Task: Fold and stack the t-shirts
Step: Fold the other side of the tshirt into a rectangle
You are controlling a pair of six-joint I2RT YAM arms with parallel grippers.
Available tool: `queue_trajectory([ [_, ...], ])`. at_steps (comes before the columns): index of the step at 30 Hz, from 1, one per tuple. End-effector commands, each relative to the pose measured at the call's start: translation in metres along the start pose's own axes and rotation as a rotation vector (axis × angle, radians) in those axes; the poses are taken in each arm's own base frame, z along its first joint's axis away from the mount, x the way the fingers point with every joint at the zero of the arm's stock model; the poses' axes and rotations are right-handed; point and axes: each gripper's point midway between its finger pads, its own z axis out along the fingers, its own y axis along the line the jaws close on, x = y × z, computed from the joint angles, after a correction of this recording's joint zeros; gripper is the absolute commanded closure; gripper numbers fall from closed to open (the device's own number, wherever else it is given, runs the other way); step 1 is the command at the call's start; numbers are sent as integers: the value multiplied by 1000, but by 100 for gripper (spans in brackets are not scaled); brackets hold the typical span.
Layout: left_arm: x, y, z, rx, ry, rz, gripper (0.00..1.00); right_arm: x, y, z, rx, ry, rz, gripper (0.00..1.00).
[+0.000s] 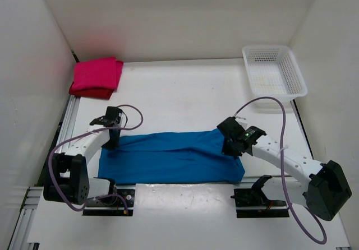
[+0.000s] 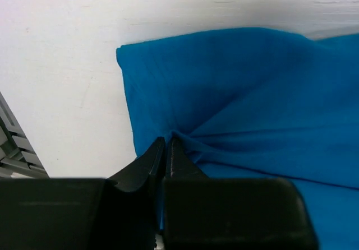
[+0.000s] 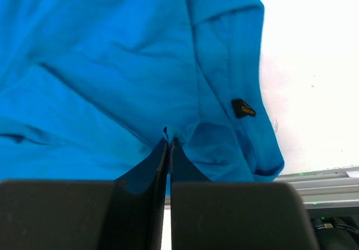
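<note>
The blue t-shirt (image 1: 174, 157) lies as a long band on the bench (image 1: 179, 93), stretched between the two arms, each arm holding one end of it.

The left pincer (image 2: 168, 140) is pressed together on a small tuck of blue cloth. Creases fan out from its tips toward the far side and to its right, which suggests it has a real bite on the fabric and is not merely resting on it. The shirt's corner lies just beyond and to the left of those tips.

The right pincer (image 3: 168, 140) is likewise closed on a little ridge of the same shirt. A sleeve or hem fold runs away just to the right of its tips, and a small dark label (image 3: 243, 108) sits on that fold.

Gripping both ends at once probably keeps the band taut and square, so one edge can be carried over the other without the cloth sagging or twisting.

Well beyond the left pincer, in the far corner, the magenta t-shirt (image 1: 98, 73) lies folded, with what looks like the dark red t-shirt (image 1: 90, 92) under its near edge. That pile is likely where this one goes. The white mesh basket (image 1: 294, 73) stands well beyond the right pincer.
</note>
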Motion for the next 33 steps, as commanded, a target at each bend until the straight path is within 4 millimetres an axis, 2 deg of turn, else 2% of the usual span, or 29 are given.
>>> queue_trajectory([
  [1, -8, 10, 0, -60, -19, -5, 84, 1, 0, 5, 13, -2, 12, 99],
  [5, -22, 17, -1, -103, -40, -14, 82, 7, -11, 11, 51, -2, 13, 99],
  [9, -42, 24, -4, -132, -68, -26, 80, 7, -10, 11, 51, -2, 22, 99],
  [12, -61, 24, -12, -120, -109, -43, 80, -7, -5, 6, 46, -46, 30, 99],
  [14, -77, 23, -15, -107, -126, -49, 80, -24, -4, 2, 51, -85, 14, 99],
  [15, -83, 23, -16, -107, -132, -52, 79, -42, 0, -1, 58, -110, 20, 99],
  [17, -93, 22, -16, -96, -140, -54, 79, -65, 4, -6, 66, -137, -23, 99],
  [18, -105, 22, -16, -96, -147, -57, 79, -86, 12, -9, 64, -156, -19, 99],
  [20, -120, 22, -16, -96, -165, -64, 79, -106, 15, -10, 81, -176, -64, 99],
  [21, -134, 22, -18, -96, -179, -70, 79, -122, 20, -9, 89, -183, -61, 99],
  [23, -146, 22, -18, -96, -191, -75, 79, -136, 19, -3, 111, -177, -74, 99],
  [24, -153, 22, -17, -96, -194, -76, 79, -143, 26, -6, 91, -188, -69, 99],
  [27, -152, 23, -15, -105, -185, -73, 79, -139, 30, -3, 74, -163, -73, 99],
  [30, -135, 19, -5, -106, -141, -55, 79, -129, 30, -4, 47, -148, -47, 99],
  [31, -127, 19, -6, -106, -135, -53, 79, -120, 24, 0, 60, -131, -52, 99],
  [33, -118, 18, -7, -96, -133, -51, 80, -114, 26, -3, 35, -136, -32, 99],
])
